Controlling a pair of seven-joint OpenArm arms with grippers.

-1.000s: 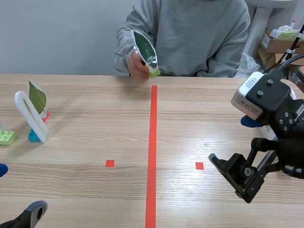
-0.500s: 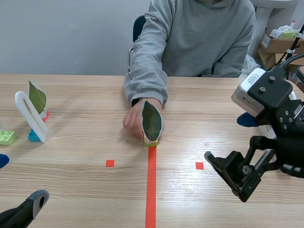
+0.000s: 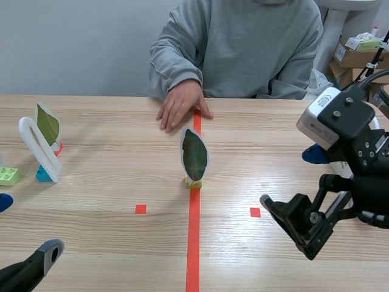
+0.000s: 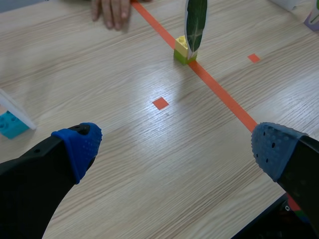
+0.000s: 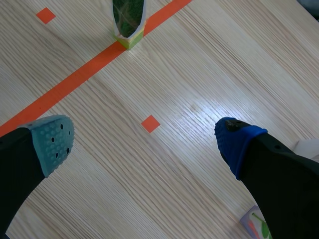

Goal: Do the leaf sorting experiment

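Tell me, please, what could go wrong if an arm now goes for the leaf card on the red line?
1. The leaf card stands tall on a small yellow-green block; a nudge from the open left gripper or right gripper would likely topple it.
2. The person's hand rests flat on the table just beyond the card, so an overreaching arm might touch it.

A pale wooden table (image 3: 103, 176) fills the scene view. At twelve o'clock, across it, sits a person (image 3: 255, 42) in a grey sweatshirt. Behind, at ten to eleven o'clock, is a plain grey wall (image 3: 73, 42). At two o'clock stand open cardboard boxes (image 3: 355, 59), a green-and-white packet (image 3: 364, 43) on top, beside a white column (image 3: 333, 27).
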